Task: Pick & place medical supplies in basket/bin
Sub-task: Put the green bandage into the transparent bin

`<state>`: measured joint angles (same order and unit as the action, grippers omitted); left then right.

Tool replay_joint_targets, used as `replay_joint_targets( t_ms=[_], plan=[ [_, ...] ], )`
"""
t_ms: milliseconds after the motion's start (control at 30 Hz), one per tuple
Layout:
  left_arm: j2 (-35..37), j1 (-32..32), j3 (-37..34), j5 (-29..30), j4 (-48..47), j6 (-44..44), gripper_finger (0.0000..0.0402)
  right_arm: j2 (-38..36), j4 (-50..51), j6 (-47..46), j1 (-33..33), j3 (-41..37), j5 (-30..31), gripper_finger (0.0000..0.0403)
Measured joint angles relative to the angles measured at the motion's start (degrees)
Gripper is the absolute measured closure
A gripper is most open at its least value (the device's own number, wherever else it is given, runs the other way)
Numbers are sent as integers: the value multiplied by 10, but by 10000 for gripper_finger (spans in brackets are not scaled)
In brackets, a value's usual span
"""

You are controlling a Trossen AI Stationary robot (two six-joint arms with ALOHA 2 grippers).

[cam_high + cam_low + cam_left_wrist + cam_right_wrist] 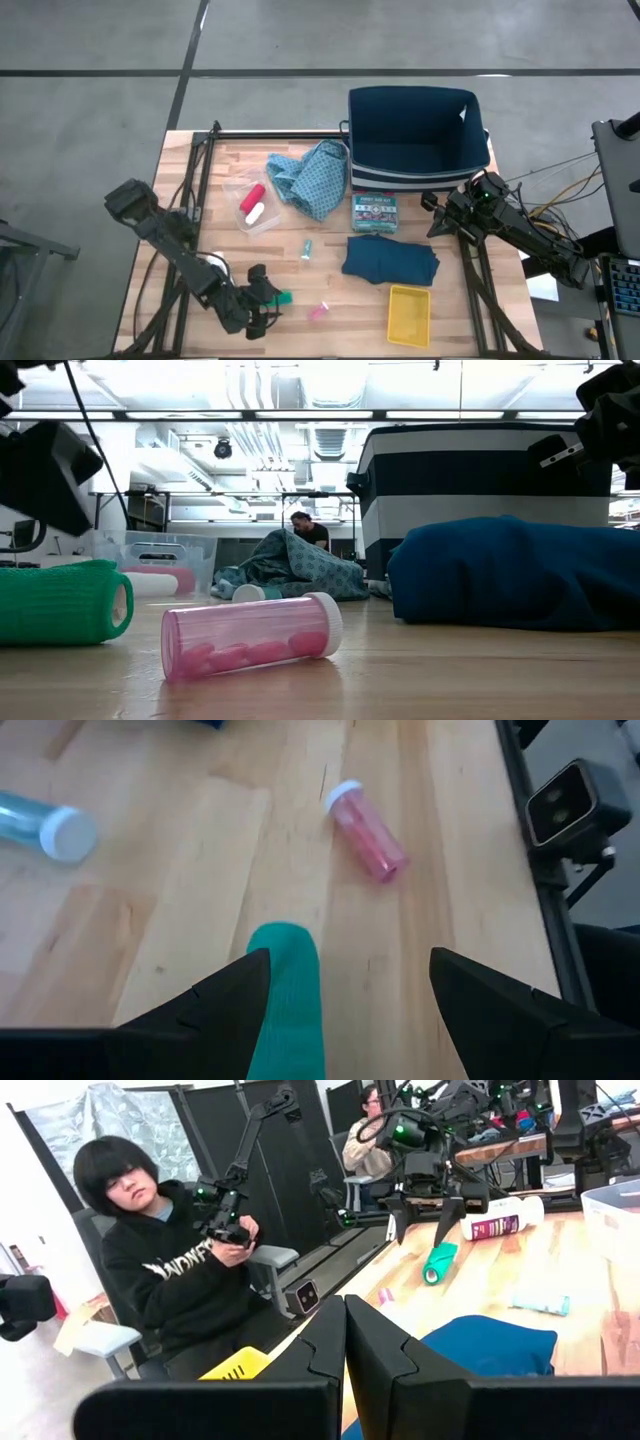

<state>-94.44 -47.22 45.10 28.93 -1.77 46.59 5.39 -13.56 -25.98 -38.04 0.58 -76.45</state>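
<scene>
My left gripper [268, 298] is open near the table's near edge, just above a green roll [290, 990] that lies on its side on the wood between the fingers, closer to one finger. A pink vial [319, 313] and a light-blue vial [307, 249] lie nearby. Red and white cylinders sit in a clear tub [253, 205]. The light-blue patterned cloth [312, 175] and the dark teal folded cloth [390, 260] rest on the table. A white bottle [500, 1220] lies beyond the left gripper. My right gripper [438, 215] is shut, hovering right of the teal cloth.
The dark blue striped basket [415, 135] stands at the far right of the table. A small printed box [375, 212] lies in front of it, and a yellow tray [409, 310] sits near the front edge. A seated person [165, 1270] is beyond the table.
</scene>
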Motion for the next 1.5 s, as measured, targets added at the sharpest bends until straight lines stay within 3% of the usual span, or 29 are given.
replay_joint_targets(
  t_ms=[1500],
  plan=[
    [-33, 0, -5, 14, -126, 77, 121, 0, 0, 0, 0, 0, 0, 394]
  ],
)
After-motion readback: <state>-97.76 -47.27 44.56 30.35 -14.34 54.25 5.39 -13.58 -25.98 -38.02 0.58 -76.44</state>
